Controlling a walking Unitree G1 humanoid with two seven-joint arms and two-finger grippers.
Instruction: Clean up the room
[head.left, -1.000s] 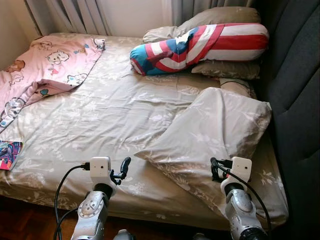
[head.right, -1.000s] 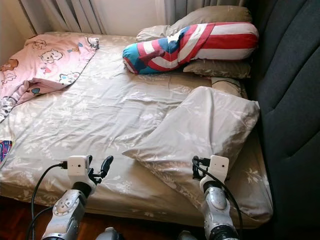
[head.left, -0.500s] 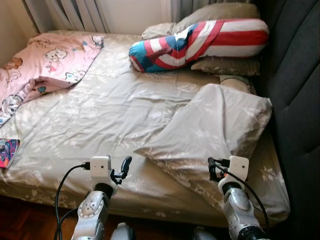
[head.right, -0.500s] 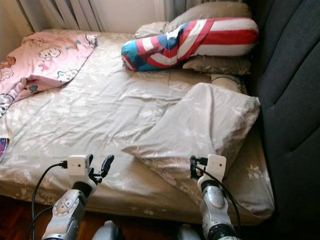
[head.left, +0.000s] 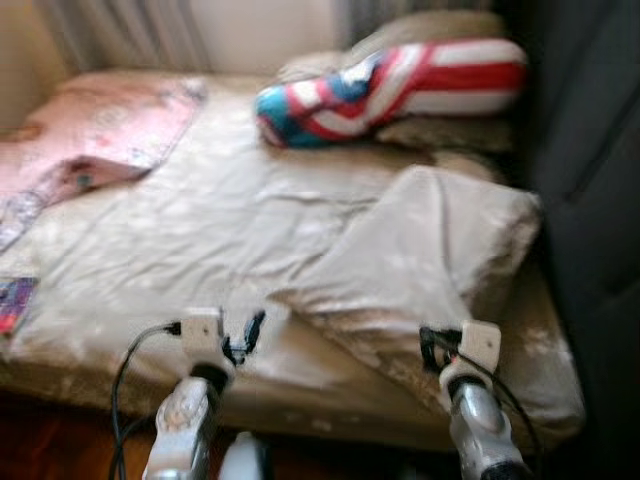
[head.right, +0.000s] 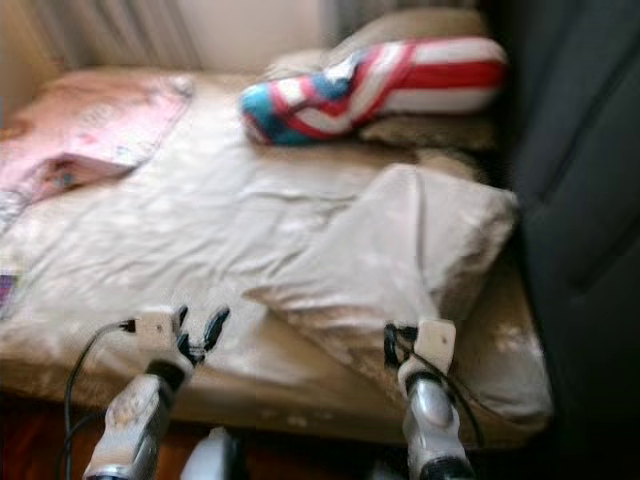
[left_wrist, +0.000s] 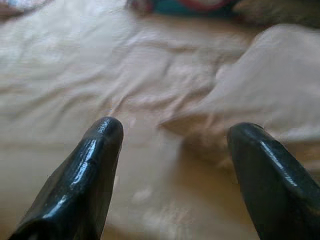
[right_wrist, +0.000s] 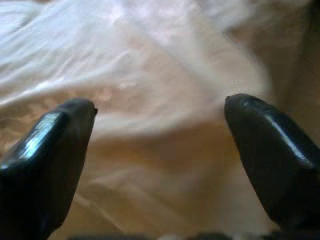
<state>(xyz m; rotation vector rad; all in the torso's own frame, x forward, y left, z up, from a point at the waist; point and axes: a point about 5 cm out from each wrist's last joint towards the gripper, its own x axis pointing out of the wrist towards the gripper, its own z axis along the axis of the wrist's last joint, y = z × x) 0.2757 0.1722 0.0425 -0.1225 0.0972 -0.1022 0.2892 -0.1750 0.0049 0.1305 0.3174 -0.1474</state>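
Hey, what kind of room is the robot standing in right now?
Most likely a bedroom: a bed with a rumpled beige sheet, pillows piled toward a dark padded headboard, and a pink blanket near the curtains.

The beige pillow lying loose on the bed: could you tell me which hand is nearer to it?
Right. The right hand sits at the beige pillow's near edge; the left hand is off its left corner.

Head views blurred; pink blanket (head.left: 95, 135) cut off.
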